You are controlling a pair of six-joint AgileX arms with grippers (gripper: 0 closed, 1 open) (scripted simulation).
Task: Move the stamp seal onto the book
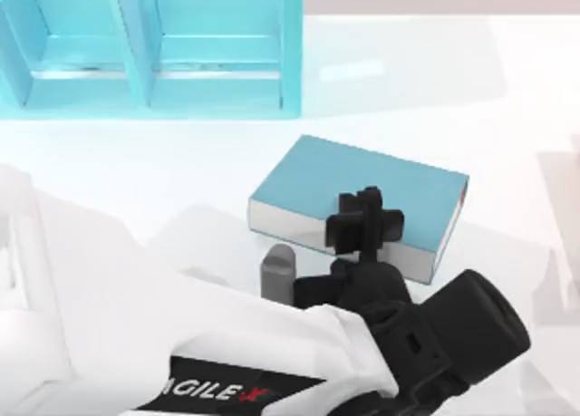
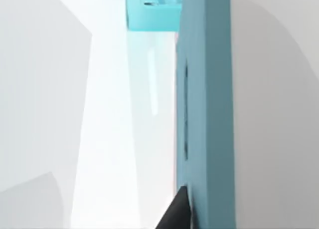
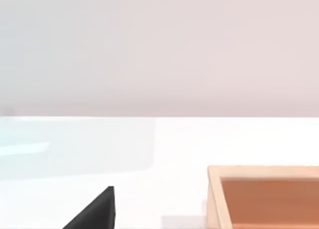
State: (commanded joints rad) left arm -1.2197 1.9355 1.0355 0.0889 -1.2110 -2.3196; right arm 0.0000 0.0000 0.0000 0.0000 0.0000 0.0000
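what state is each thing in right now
book: held in the left pincer by its near part, closed, cover up
left pincer: holding the book's near part, arm reaching in from the table's left
grey cylinder: at the left pincer, just in front of the book's near edge
turquoise shelf unit: standing at the back left, compartments open
wooden tray: on the table, open top

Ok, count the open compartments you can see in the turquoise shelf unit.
2: side by side in the turquoise shelf unit at the table's far left, one left of the other. More may lie beyond the frame.
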